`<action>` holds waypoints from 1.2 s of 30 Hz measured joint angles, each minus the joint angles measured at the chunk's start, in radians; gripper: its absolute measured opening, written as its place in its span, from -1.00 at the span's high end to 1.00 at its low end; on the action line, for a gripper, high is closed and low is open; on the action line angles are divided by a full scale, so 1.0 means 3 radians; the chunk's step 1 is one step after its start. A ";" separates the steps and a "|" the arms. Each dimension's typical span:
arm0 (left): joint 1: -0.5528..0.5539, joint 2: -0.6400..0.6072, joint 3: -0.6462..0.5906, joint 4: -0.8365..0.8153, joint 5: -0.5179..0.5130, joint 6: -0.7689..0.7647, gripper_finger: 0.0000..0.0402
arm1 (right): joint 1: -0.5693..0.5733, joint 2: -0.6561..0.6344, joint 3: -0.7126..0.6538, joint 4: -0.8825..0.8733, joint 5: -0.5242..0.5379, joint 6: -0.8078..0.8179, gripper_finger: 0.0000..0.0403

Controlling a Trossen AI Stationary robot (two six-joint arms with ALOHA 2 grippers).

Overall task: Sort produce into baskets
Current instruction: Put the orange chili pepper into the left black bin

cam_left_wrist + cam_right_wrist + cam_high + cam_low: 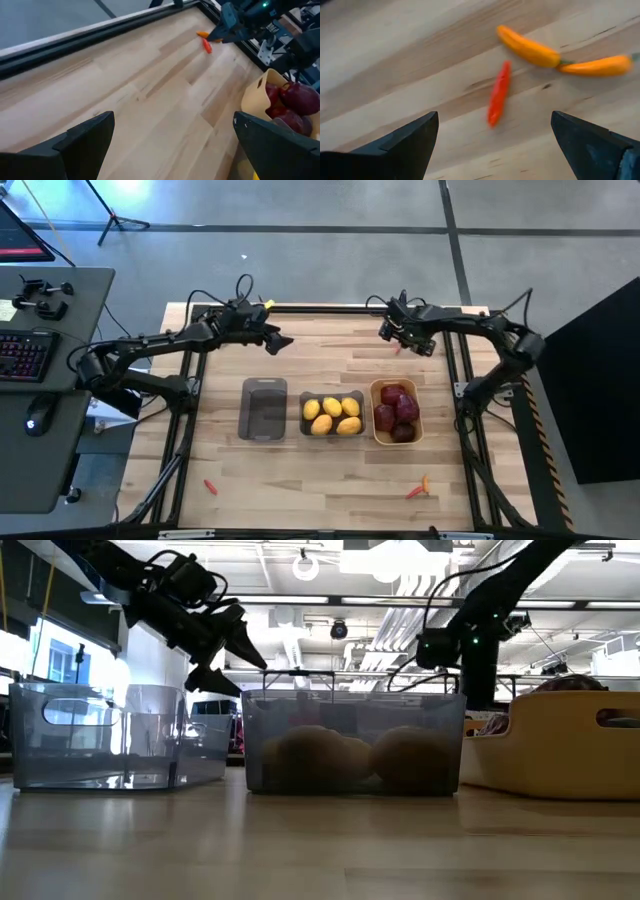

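Observation:
Three baskets stand in a row mid-table: an empty dark grey one (264, 408), a grey one holding yellow lemons (333, 415), and an orange-yellow one (396, 411) holding dark red apples (295, 100). At the far right, a red pepper (498, 94) and two orange peppers (527, 47) lie on the wood. My right gripper (493, 117) hangs open just above the red pepper, pointing steeply down, its fingers either side of it without touching. My left gripper (275, 338) is open in the air over the far left of the table, beyond the empty basket.
Three more peppers lie near the front edge, one left (210, 485) and two right (418, 488). Black frame rails (330, 308) run along the table's far edge and sides. Bare wood lies between the baskets and the far rail.

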 joint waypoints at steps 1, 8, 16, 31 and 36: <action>0.0016 0.0000 0.0000 -0.0007 0.0002 0.0001 -0.97 | -0.0014 0.0053 0.0055 -0.0124 0.0010 -0.0004 -0.87; 0.0044 0.0000 0.0000 -0.0069 0.0071 0.0014 -0.97 | -0.0015 0.0202 0.0149 -0.0090 -0.0053 0.0034 -0.87; 0.0042 0.0000 0.0000 -0.0053 0.0379 0.0087 -0.97 | -0.0090 0.0264 0.0110 -0.0154 0.0045 0.0197 -0.72; 0.0042 0.0000 0.0001 -0.0106 0.0468 -0.0004 -0.97 | -0.0085 0.0567 0.0126 -0.0001 0.0035 0.0108 0.14; 0.0091 -0.0095 0.0005 0.0108 0.0800 -0.0003 -0.97 | -0.0084 0.0570 0.0124 0.0070 0.0053 -0.0068 0.48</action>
